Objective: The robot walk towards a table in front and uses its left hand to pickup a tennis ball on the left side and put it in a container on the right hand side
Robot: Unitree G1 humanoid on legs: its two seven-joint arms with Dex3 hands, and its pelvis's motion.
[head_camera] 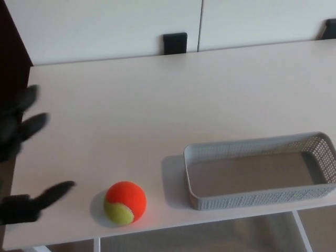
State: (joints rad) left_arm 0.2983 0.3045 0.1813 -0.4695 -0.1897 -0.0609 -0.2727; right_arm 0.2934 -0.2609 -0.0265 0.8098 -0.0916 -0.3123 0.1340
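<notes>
One ball (125,203) sits near the front edge of the table (157,105), just left of the empty basket (252,199). The left hand (14,139) hangs near it, fingers spread, holding nothing. A clumsy nudge could roll the ball off that edge, I'd say, or a shallow grip let it slip.

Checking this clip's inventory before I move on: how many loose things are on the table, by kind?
Tennis ball, orange and yellow-green: 1
Grey mesh basket, empty: 1
Total: 2 on the white table. The left hand is open near the ball and holds nothing.
</notes>
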